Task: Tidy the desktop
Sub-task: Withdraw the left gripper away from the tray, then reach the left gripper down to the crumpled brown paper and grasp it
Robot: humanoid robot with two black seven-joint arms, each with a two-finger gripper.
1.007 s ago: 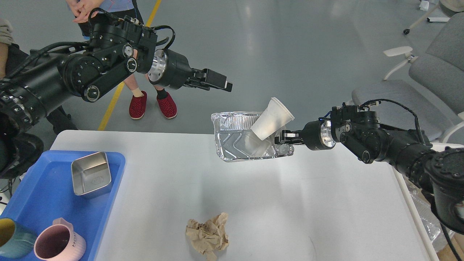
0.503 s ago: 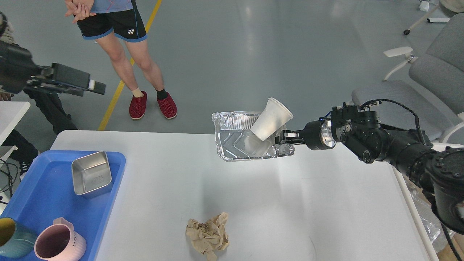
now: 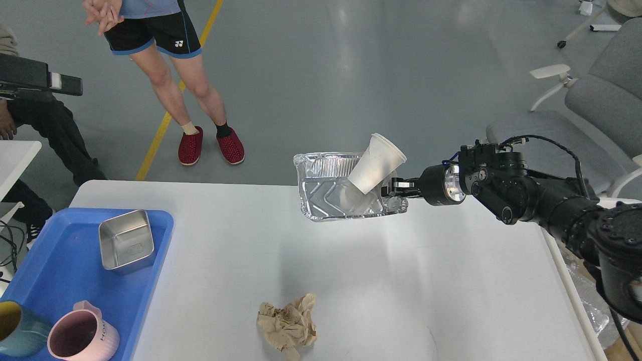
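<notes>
The white desktop (image 3: 401,281) fills the lower view. My right gripper (image 3: 393,193) is shut on the right rim of a foil tray (image 3: 326,198), holding it tilted above the desktop's far edge. A white plastic cup (image 3: 376,163) leans inside the tray. A crumpled brown paper (image 3: 287,326) lies on the desktop near the front. My left gripper (image 3: 67,86) reaches in at the far upper left, off the desktop; its fingers cannot be told apart.
A blue tray (image 3: 65,281) at the front left holds a steel square container (image 3: 126,246), a pink mug (image 3: 83,337) and a teal mug (image 3: 15,328). A person (image 3: 165,75) stands beyond the desktop. Grey chairs (image 3: 592,110) are at the right.
My left arm has swung from above the desktop's far side out to the far upper left. The right gripper with the foil tray and cup has barely moved.
</notes>
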